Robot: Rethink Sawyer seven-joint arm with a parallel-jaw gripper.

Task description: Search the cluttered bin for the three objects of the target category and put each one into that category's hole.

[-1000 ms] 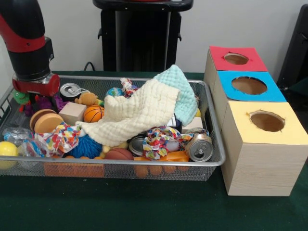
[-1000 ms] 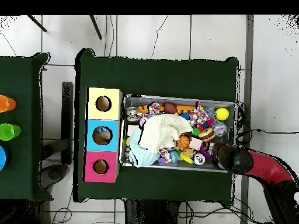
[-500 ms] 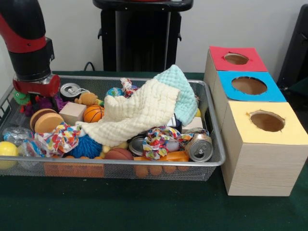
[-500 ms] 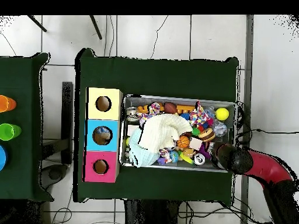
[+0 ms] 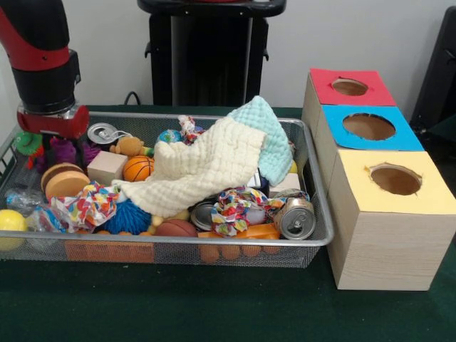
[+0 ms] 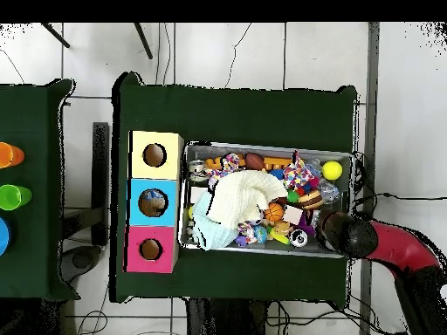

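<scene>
Right, you have the dark green table [image 5: 214, 313] carrying the wire mesh bin [image 5: 313, 214] and, just beside it, the row of three wooden boxes with round holes: the yellow-topped box [image 5: 388, 214], the blue-topped box [image 5: 370, 128] and the red-topped box [image 5: 349, 87]. Next in size, the red and black arm [image 5: 43, 64] comes down over the bin's corner farthest from the boxes, and its gripper [image 5: 51, 146] hangs among a green and a purple toy there; you cannot tell whether the jaws are open or closed. Spread across the bin's middle lies the cream waffle-weave cloth [image 5: 206, 167], with the mint green cloth [image 5: 274, 139] behind it. Smaller still, the silver drink can [image 5: 296, 219] lies on its side at the front corner nearest the boxes, another silver can [image 5: 103, 133] sits just beside the gripper, and the small orange basketball [image 5: 137, 168] rests against the pale wooden block [image 5: 107, 167].
</scene>
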